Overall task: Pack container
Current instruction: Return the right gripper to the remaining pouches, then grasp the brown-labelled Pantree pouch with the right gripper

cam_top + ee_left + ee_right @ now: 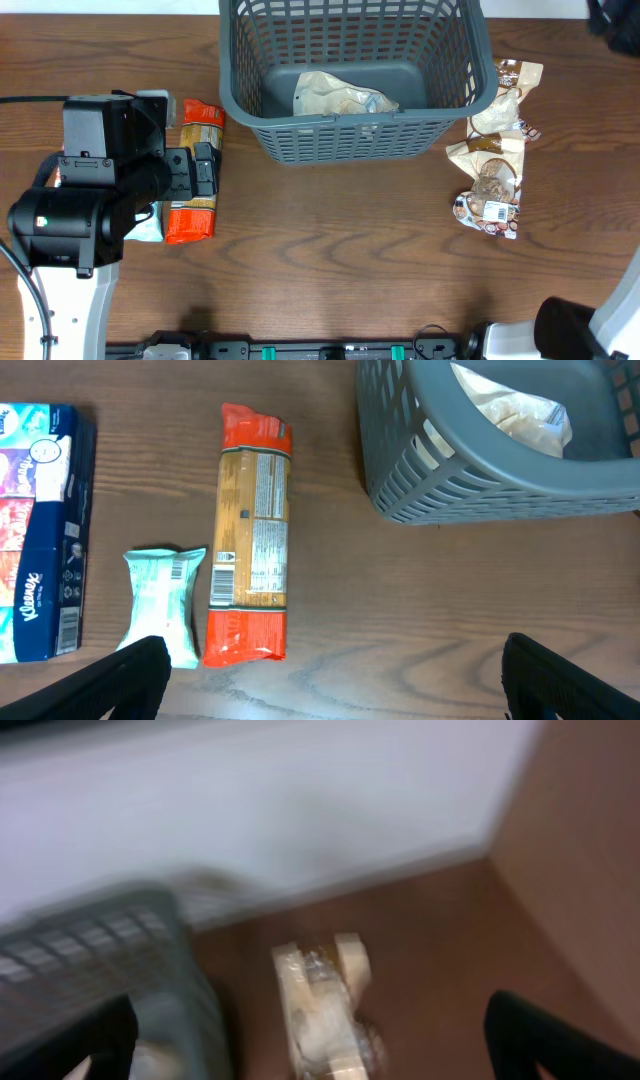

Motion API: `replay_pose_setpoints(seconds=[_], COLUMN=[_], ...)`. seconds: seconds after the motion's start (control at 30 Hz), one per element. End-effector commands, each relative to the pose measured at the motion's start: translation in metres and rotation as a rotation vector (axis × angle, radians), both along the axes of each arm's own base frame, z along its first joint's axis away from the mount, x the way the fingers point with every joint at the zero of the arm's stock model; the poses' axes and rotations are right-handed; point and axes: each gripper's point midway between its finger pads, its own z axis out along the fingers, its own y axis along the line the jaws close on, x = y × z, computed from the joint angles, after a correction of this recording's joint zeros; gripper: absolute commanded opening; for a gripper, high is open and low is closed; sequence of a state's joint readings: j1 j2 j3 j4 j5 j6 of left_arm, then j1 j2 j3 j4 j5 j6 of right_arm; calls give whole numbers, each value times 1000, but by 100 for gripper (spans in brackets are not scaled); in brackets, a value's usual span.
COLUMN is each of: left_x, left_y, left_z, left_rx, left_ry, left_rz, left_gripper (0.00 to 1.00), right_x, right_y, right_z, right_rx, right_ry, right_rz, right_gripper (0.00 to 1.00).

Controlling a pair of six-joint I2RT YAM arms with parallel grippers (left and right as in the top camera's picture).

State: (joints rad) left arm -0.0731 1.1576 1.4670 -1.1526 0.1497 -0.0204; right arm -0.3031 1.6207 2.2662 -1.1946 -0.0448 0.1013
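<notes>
The dark grey lattice container point(350, 130) stands at the back middle of the table with one beige snack packet point(335, 95) on its floor. It also shows in the left wrist view point(450, 480) and, blurred, in the right wrist view point(120, 950). My left gripper point(205, 170) is open and empty point(335, 680), hovering over a long orange packet point(250, 540) and a small mint packet point(160, 605). My right gripper point(315, 1035) is open and empty, high up and away from the beige and brown snack packets point(320, 1000) point(495, 150), which lie right of the container.
A blue Kleenex pack point(40, 530) lies left of the mint packet. The right arm's base point(565, 325) is at the front right corner. A dark shape point(615, 25) sits at the back right corner. A white wall rises behind the table.
</notes>
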Motion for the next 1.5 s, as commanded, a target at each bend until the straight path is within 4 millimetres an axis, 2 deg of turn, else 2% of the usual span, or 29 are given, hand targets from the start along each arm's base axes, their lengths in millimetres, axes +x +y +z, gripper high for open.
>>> replay_pose_setpoints(seconds=[0.0,0.1,0.17,0.23,0.37,0.5,0.67,0.87,1.23,1.47], left_x=[2,2,2,2,2,2,1,1,-1,-3], left_y=[3,3,3,3,3,3,3,3,3,3], left_z=[3,3,3,3,2,2,2,2,-1,-12], left_rx=[24,26,26,26,25,25,25,25,36,54], left_ry=[-9,-9,-9,-9,-8,-8,-8,-7,8,64], left_rz=[-8,-10,-10,-10,-11,-11,-11,-11,-23,-46], left_gripper=[99,99,99,98,99,99,99,99,99,99], right_x=[-1,-23,-31,-38,-59,-81,-96,-103,-113,-95], right_y=[-35,-40,-35,-23,15,43,65,65,62,59], right_z=[-66,-113,-135,-155,-182,-206,-240,-281,-335,-351], right_rx=[104,187,218,255,333,360,377,390,354,278], right_ry=[200,394,483,565,725,879,994,1058,1106,1035], right_rz=[-83,-112,-104,-80,-4,51,85,76,100,203], right_gripper=[91,91,91,92,95,97,99,99,99,99])
